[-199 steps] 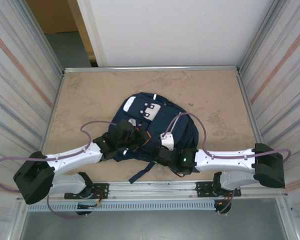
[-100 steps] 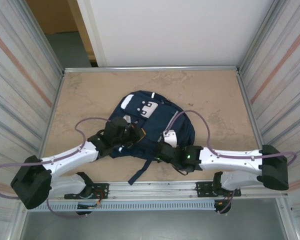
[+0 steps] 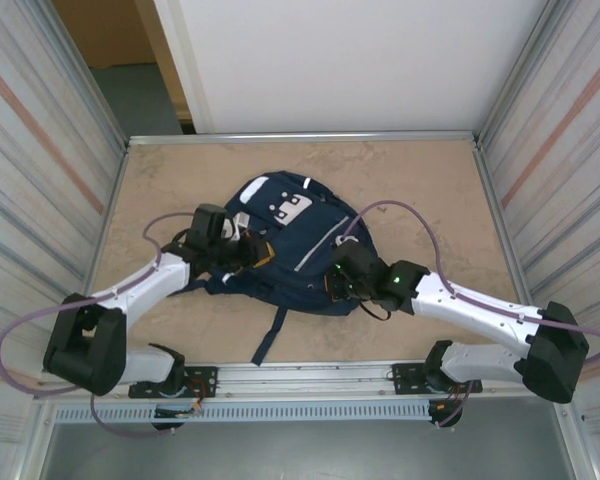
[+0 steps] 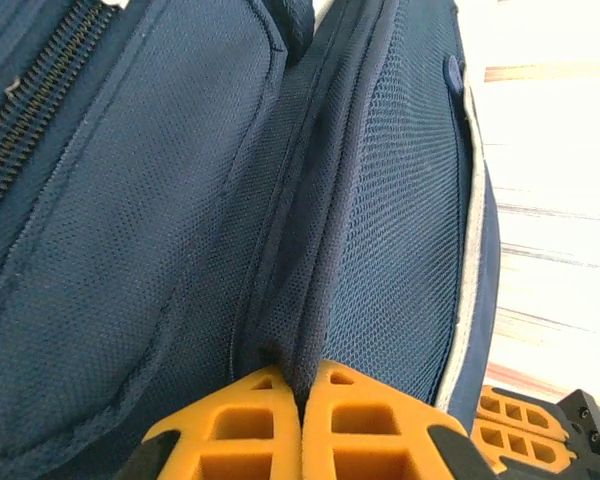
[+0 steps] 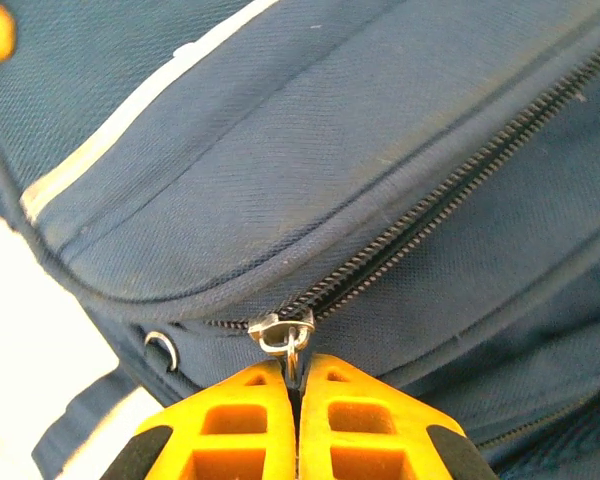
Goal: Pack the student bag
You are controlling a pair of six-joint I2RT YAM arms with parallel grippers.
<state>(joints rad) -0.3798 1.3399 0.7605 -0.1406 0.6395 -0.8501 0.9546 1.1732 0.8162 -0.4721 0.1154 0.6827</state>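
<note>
The student bag (image 3: pixel 305 262), navy blue with white patches, lies flat in the middle of the table. My left gripper (image 3: pixel 250 250) is at the bag's left side, shut on a fold of its navy mesh fabric (image 4: pixel 315 300), which is pinched between the orange fingertips (image 4: pixel 255 420). My right gripper (image 3: pixel 338 277) is at the bag's right side. It is shut on the metal zipper pull (image 5: pixel 283 332), at the near end of an open zipper (image 5: pixel 430 210). A white stripe (image 5: pixel 140 100) runs along the bag's edge.
A dark strap (image 3: pixel 270 338) trails from the bag toward the near edge. The tan table (image 3: pixel 430 190) has a metal rim and corrugated walls close on both sides. Purple cables (image 3: pixel 400 215) loop above each arm. Bare table lies behind and to the right of the bag.
Both arms have reached further from the near edge, the left swinging toward the bag's left side. The bag has shifted and spread out. The right gripper has closed on the zipper pull.
</note>
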